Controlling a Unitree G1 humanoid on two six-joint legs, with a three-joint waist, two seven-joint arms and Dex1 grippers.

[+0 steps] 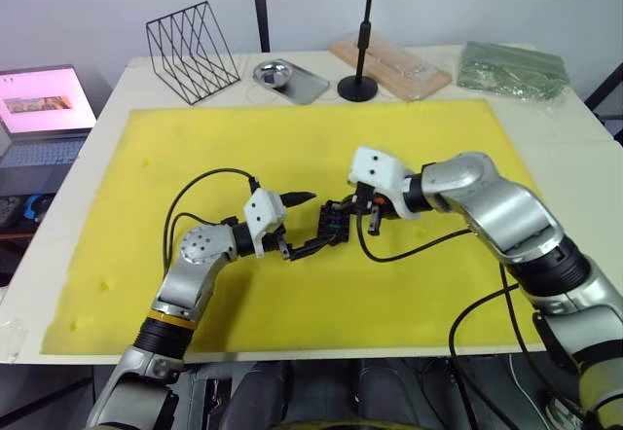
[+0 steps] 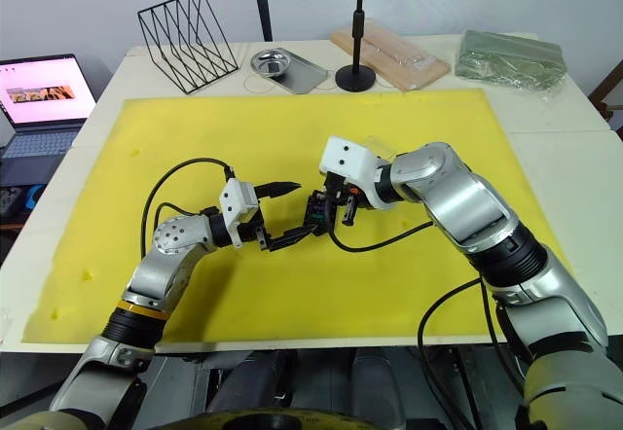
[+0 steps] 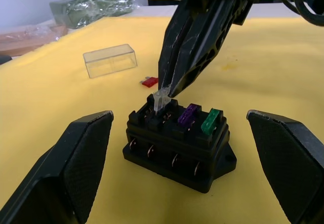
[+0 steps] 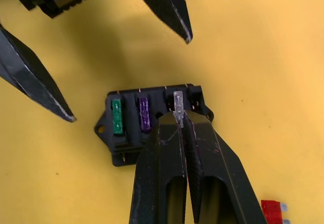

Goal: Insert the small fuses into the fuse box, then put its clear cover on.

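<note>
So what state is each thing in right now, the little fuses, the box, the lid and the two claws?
Green fuse: seated in the fuse box.
Purple fuse: seated.
Clear fuse: pinched by the right gripper, at its slot.
Red fuse: loose on the mat.
Clear cover: off, set aside.
Left gripper: open around the box.

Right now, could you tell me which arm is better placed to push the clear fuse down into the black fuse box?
The right. Its gripper is shut on the clear fuse at a slot of the black fuse box. The left gripper is open either side of the box, holding nothing.
</note>
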